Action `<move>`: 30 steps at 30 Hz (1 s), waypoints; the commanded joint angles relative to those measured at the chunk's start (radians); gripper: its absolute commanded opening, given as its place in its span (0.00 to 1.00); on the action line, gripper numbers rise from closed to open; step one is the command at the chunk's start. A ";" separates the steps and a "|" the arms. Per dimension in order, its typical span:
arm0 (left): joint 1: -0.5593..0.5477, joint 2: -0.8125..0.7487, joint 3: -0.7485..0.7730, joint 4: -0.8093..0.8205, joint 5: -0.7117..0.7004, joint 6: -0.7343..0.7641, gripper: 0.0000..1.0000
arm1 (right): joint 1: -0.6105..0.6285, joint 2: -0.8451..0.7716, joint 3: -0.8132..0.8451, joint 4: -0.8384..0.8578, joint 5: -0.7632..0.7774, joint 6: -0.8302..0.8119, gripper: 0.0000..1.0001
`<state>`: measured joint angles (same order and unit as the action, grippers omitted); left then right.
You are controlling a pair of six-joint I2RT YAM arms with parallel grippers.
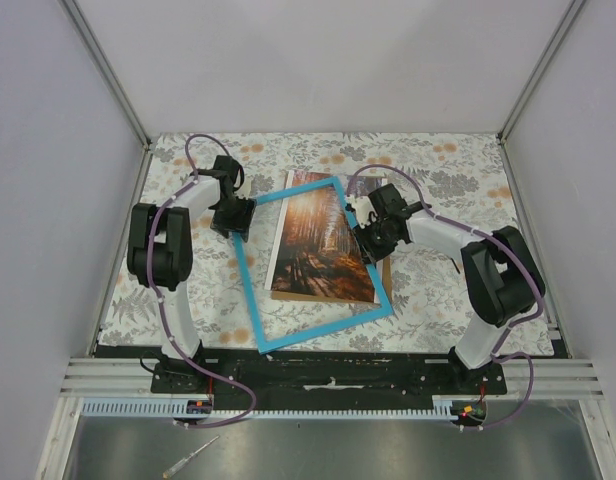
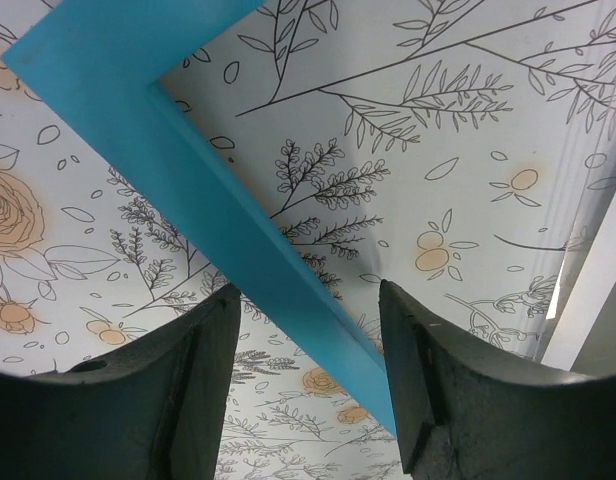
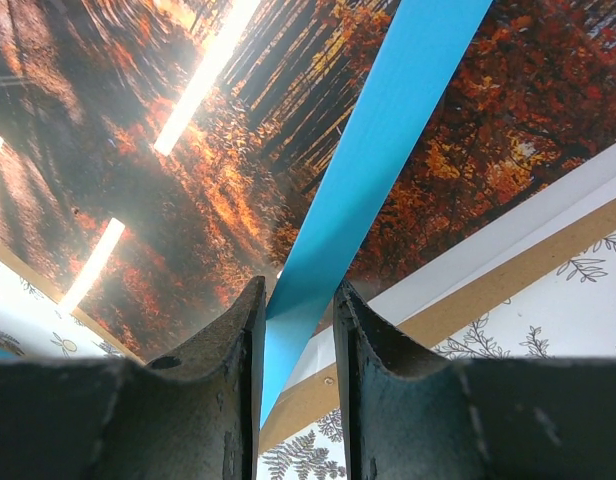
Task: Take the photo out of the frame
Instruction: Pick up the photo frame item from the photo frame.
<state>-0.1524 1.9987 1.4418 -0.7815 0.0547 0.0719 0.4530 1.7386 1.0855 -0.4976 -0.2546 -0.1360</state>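
Note:
The blue frame (image 1: pixel 250 290) lies skewed on the floral table cover, its right bar raised and crossing over the photo (image 1: pixel 313 250), an orange-brown forest print resting inside the border. My right gripper (image 1: pixel 371 240) is shut on that right bar. In the right wrist view the frame (image 3: pixel 388 130) runs down between the closed fingers of my right gripper (image 3: pixel 298 290), above the photo (image 3: pixel 138 180) with its white edge and brown board. My left gripper (image 1: pixel 234 228) hovers at the frame's upper left corner. In the left wrist view its jaws (image 2: pixel 308 295) stand open astride the frame bar (image 2: pixel 238 210).
The floral table cover (image 1: pixel 438 180) spans the whole work surface. Grey enclosure walls and metal posts (image 1: pixel 108 70) close in the sides and back. A black rail (image 1: pixel 328 365) runs along the near edge. A screwdriver (image 1: pixel 193 458) lies on the metal ledge below.

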 commanded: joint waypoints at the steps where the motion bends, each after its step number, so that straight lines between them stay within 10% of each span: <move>1: 0.007 0.018 0.022 0.013 0.014 -0.018 0.62 | 0.026 0.019 0.050 -0.018 -0.008 -0.036 0.30; 15: 0.016 -0.031 0.072 -0.013 0.063 -0.009 0.42 | 0.053 -0.013 0.070 -0.064 -0.031 -0.019 0.01; 30: 0.030 -0.038 0.215 -0.088 0.086 0.005 0.41 | 0.096 -0.008 0.206 -0.163 -0.115 -0.031 0.00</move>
<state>-0.1215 2.0068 1.5856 -0.8482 0.0875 0.0608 0.5056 1.7512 1.1900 -0.6418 -0.2512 -0.1226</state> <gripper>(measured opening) 0.419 0.355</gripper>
